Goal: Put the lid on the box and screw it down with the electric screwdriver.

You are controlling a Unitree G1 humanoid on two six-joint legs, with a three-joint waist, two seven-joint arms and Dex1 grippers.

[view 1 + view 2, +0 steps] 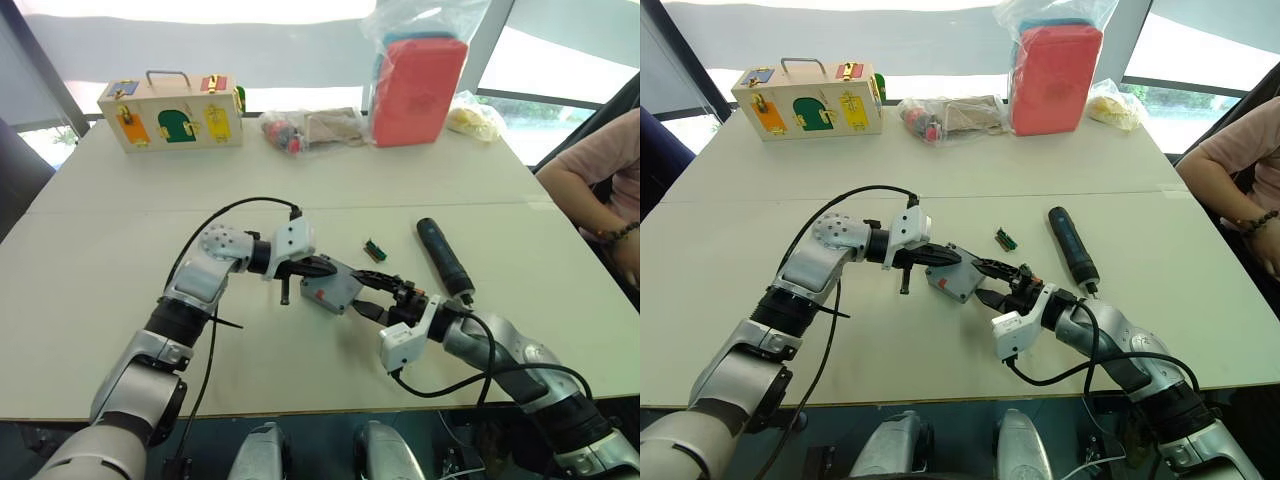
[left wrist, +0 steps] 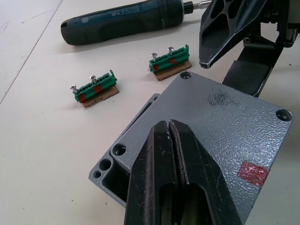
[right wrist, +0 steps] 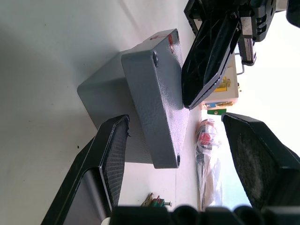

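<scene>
- Grey plastic lid (image 2: 220, 126), textured, red sticker near one corner, sitting skewed on the grey box (image 2: 110, 171), so one box corner with its screw holes pokes out from under it
- Lid and box (image 1: 333, 290) at the middle of the pale table (image 1: 120, 230), between the two grippers
- Left gripper (image 2: 169, 129) over the lid, its two black fingers pressed together with nothing between them, tips resting on or just above the lid's top face; contact hard to confirm
- Right gripper (image 3: 176, 123) spread wide on the opposite side of the lid, one ribbed finger (image 3: 115, 150) just beside the lid's edge, the other well clear; clamped on nothing
- Electric screwdriver (image 1: 444, 257) lying flat on the table, to the right of the box and near the right arm, untouched by either gripper
- Dark body of the screwdriver (image 2: 126, 21) with its metal bit pointing toward the robot
- Two small green connector blocks (image 2: 95, 87) with upright screws, on the table between the box and the screwdriver
- Wooden latch box (image 1: 172, 110) with coloured doors at the far left of the table
- Red case in a clear bag (image 1: 418, 88) standing at the far edge, smaller bags beside it
- Person's arm (image 1: 600, 185) in a pink sleeve at the right edge of the table
</scene>
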